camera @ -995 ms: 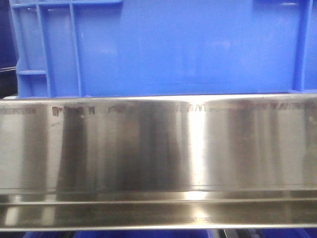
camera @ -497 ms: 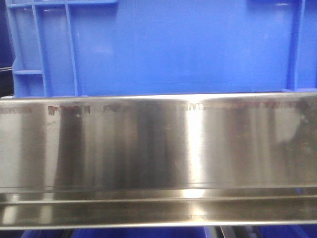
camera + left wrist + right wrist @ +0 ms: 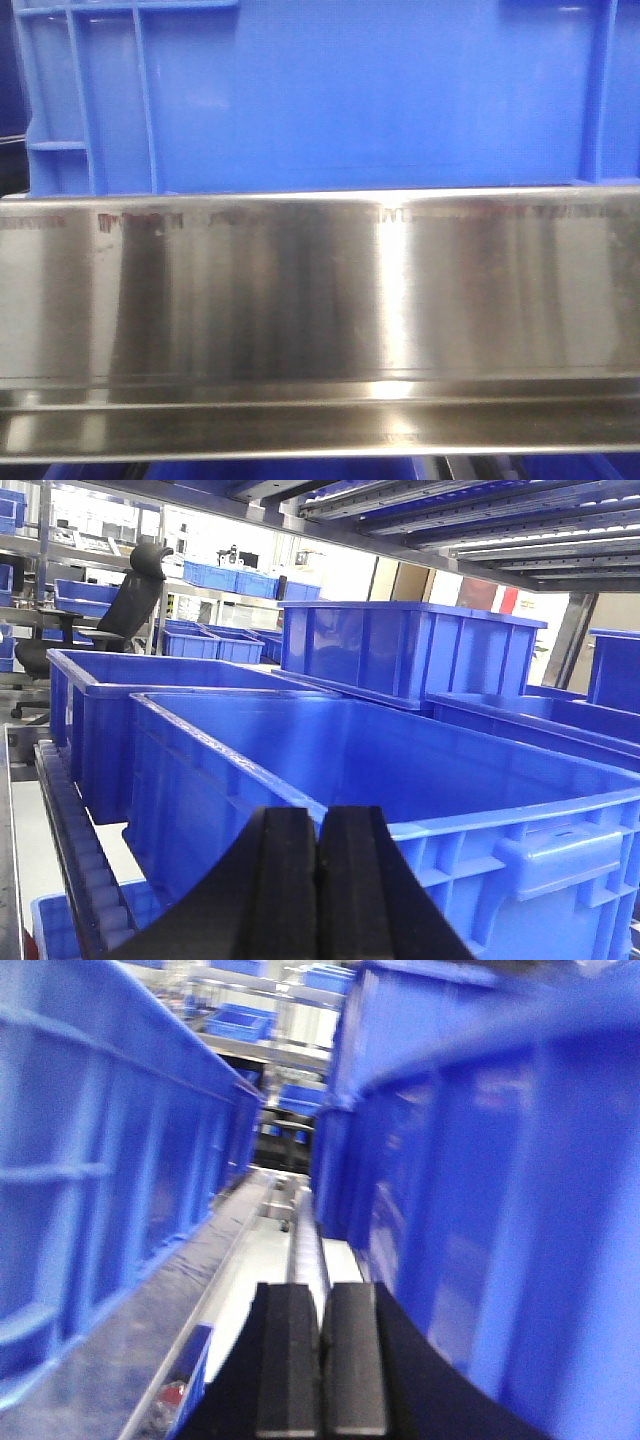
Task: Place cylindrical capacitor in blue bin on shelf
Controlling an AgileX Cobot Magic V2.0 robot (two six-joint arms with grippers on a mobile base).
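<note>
In the front view, a big blue bin (image 3: 330, 95) sits on the shelf (image 3: 320, 300). The shelf's wide front rail is shiny steel, like a mirror, and it runs across the whole picture. The bin's bottom edge rests right on top of the rail. No arm shows here.

In the left wrist view, the left gripper (image 3: 318, 880) is at the bottom of the picture. Its two black fingers are pressed together with only a thin line between them, and nothing is seen between them. Right behind it is the near corner of an open blue bin, and the part of the inside that shows has nothing in it. More blue bins (image 3: 410, 650) stand behind and beside it. A black office chair (image 3: 120, 605) is far back on the left.

In the right wrist view, the picture is blurry. The right gripper (image 3: 321, 1360) also has its two fingers together, holding nothing that can be seen. It points down a narrow gap between two blue bin walls (image 3: 90, 1160), above a grey metal track (image 3: 250, 1250).

The capacitor cannot be seen in any view.
</note>
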